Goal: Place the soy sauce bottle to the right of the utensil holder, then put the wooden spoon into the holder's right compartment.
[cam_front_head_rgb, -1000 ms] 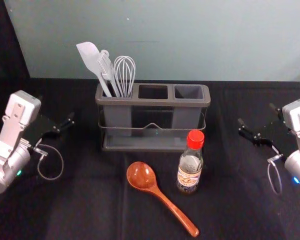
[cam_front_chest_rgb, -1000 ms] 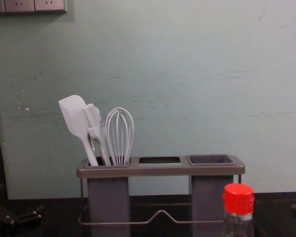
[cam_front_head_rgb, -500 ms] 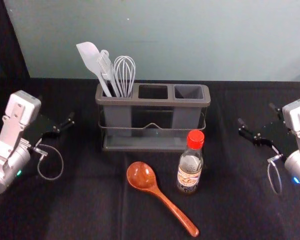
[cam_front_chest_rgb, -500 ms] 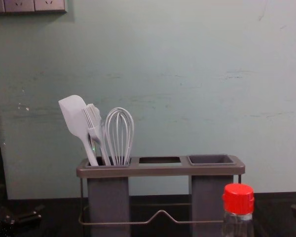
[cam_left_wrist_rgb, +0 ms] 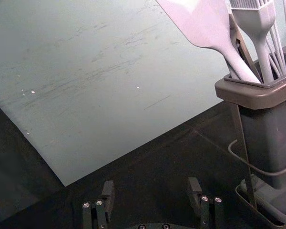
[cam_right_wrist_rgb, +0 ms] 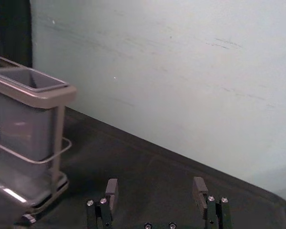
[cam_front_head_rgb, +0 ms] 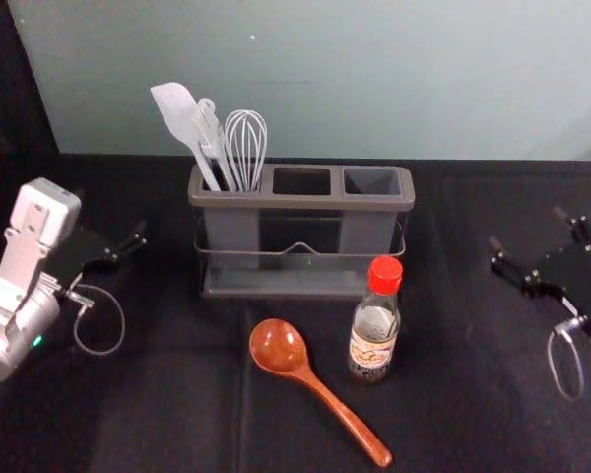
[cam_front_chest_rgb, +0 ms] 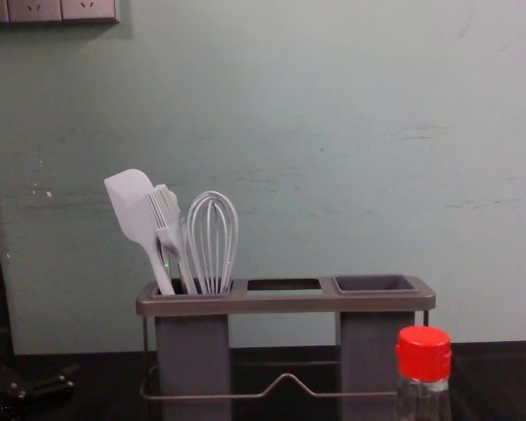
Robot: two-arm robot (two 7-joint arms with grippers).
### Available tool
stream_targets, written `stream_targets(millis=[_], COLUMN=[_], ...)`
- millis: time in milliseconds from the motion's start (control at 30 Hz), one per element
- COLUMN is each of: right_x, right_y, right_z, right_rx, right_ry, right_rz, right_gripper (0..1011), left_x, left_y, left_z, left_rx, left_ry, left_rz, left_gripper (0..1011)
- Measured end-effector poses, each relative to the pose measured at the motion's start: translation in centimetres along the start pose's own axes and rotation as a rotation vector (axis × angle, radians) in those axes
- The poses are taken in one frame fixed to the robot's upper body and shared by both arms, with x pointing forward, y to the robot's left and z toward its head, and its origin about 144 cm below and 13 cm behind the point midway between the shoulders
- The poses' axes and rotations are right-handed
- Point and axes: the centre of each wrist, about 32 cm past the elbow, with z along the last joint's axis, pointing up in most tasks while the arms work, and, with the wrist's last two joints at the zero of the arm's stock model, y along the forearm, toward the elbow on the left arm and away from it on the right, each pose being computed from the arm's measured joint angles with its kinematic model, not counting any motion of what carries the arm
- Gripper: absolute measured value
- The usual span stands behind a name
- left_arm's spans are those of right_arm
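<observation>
The utensil holder [cam_front_head_rgb: 276, 201] stands near the far edge of the bench [cam_front_head_rgb: 177, 414], its left compartment filled with a spatula [cam_front_head_rgb: 178, 110], a brush [cam_front_head_rgb: 209, 136] and a whisk [cam_front_head_rgb: 245, 148]. The soy sauce bottle [cam_front_head_rgb: 373, 340] is in front of the holder's right end, between me and the right compartment [cam_front_head_rgb: 372, 181]. The wooden spoon [cam_front_head_rgb: 322, 390] lies on the bench just left of the bottle, its handle slanting past the bottle's near side.

The bottle is upright, long axis vertical, red cap [cam_front_head_rgb: 384, 274] on top. The spoon lies on a diagonal: bowl toward the holder, handle end toward me and to the right.

My right hand [cam_front_head_rgb: 525, 226] is above the bench, well out to the right of the holder and bottle, fingers apart. My left arm is parked out on the left, and its left hand [cam_front_head_rgb: 110, 214] has its fingers apart too.

From my right wrist I see the holder's right end close up, with its wire rail [cam_right_wrist_rgb: 26, 158] curving around the corner. My left wrist view faces the left end and the spatula's broad blade. The chest view adds a wall socket panel [cam_front_chest_rgb: 61, 10] high on the left.
</observation>
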Motion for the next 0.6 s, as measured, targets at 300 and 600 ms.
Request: stream_targets(millis=[300,600], right_x=[0.9,2.0], right_y=[-3.3,-5.9], right_z=[0.1,-0.3], right_rx=[0.016,0.056], right_ry=[0.044,0.092], right_rz=[0.075,0.245], right_gripper=[1002,1002], left_x=[0.0,0.0], left_y=[0.0,0.0], left_z=[0.0,0.0], left_rx=[0.0,0.0], left_ry=[0.0,0.0], left_rz=[0.0,0.0], left_gripper=[1005,1005])
